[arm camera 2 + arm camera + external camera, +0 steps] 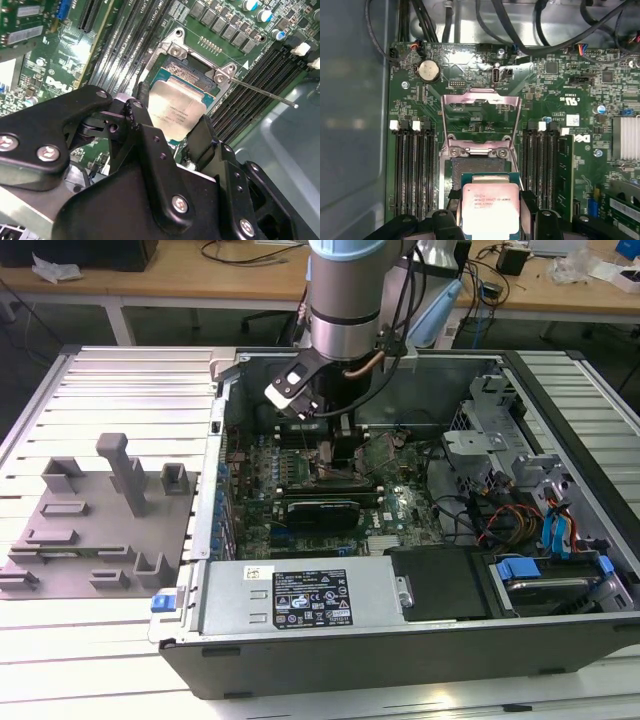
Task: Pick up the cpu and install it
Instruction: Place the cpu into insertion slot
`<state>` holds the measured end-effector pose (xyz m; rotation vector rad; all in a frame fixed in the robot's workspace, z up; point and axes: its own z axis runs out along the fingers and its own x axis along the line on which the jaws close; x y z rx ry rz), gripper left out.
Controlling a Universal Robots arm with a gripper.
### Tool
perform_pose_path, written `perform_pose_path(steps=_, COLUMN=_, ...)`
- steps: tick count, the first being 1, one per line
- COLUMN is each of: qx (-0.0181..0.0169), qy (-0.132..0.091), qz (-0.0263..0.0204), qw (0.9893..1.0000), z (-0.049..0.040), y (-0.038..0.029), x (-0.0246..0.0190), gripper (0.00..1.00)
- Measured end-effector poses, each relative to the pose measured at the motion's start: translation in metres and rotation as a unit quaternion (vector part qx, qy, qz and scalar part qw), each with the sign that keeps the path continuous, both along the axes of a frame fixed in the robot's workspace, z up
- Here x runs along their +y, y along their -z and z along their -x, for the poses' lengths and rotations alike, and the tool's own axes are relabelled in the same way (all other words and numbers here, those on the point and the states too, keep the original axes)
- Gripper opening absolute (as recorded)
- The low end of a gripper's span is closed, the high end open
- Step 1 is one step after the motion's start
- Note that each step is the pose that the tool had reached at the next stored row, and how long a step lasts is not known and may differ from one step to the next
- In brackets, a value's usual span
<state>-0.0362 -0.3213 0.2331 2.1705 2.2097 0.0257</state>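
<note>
While gripper [172,120] hangs over socket [480,166]: fingers [139,110] clamped on cpu [491,210] edges.
Lid [481,96]: swung open off socket.

In the exterior view the gripper [335,465] stands inside the open computer case [400,660]. The case wall is at nine o'clock, a black expansion card [322,510] is close at six, and the drive cage [480,430] (cables [500,515] beside it) is at three. The socket's raised load plate [481,107] stands near the clamped cpu [491,210].

A ribbed metal table [120,390] carries a grey plastic tray [70,532] just beside an open computer case [400,665].
</note>
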Motion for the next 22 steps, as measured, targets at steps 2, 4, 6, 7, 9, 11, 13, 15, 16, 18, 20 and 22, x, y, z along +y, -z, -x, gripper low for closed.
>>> perform_pose_path(steps=2, qx=0.0002, qy=0.002, qz=0.0000, qw=1.0000, z=0.0000, y=0.0040, x=0.0011, gripper=0.55)
perform_pose_path(steps=4, qx=0.0015, qy=0.005, qz=0.0000, qw=1.0000, z=0.0000, y=0.0101, x=0.0025, gripper=0.55)
perform_pose_path(steps=6, qx=0.0024, qy=0.007, qz=0.0001, qw=1.0000, z=0.0000, y=0.0133, x=0.0035, gripper=0.55)
perform_pose_path(steps=7, qx=0.0028, qy=0.008, qz=0.0001, qw=1.0000, z=0.0000, y=0.0147, x=0.0040, gripper=0.55)
perform_pose_path(steps=9, qx=0.0035, qy=0.010, qz=0.0004, qw=0.9999, z=-0.0001, y=0.0182, x=0.0047, gripper=0.55)
perform_pose_path(steps=11, qx=0.0037, qy=0.011, qz=0.0005, qw=0.9999, z=0.0000, y=0.0210, x=0.0049, gripper=0.55)
perform_pose_path(steps=13, qx=0.0037, qy=0.012, qz=0.0008, qw=0.9999, z=0.0000, y=0.0245, x=0.0050, gripper=0.55)
perform_pose_path(steps=15, qx=0.0037, qy=0.012, qz=0.0018, qw=0.9999, z=0.0000, y=0.0265, x=0.0050, gripper=0.55)
perform_pose_path(steps=16, qx=0.0037, qy=0.012, qz=0.0023, qw=0.9999, z=0.0000, y=0.0280, x=0.0050, gripper=0.55)
perform_pose_path(steps=18, qx=0.0037, qy=0.012, qz=0.0024, qw=0.9999, z=0.0000, y=0.0302, x=0.0050, gripper=0.55)
perform_pose_path(steps=20, qx=0.0038, qy=0.012, qz=0.0025, qw=0.9999, z=0.0000, y=0.0308, x=0.0050, gripper=0.55)
perform_pose_path(steps=22, qx=0.0037, qy=0.012, qz=0.0025, qw=0.9999, z=-0.0005, y=0.0314, x=0.0052, gripper=0.55)
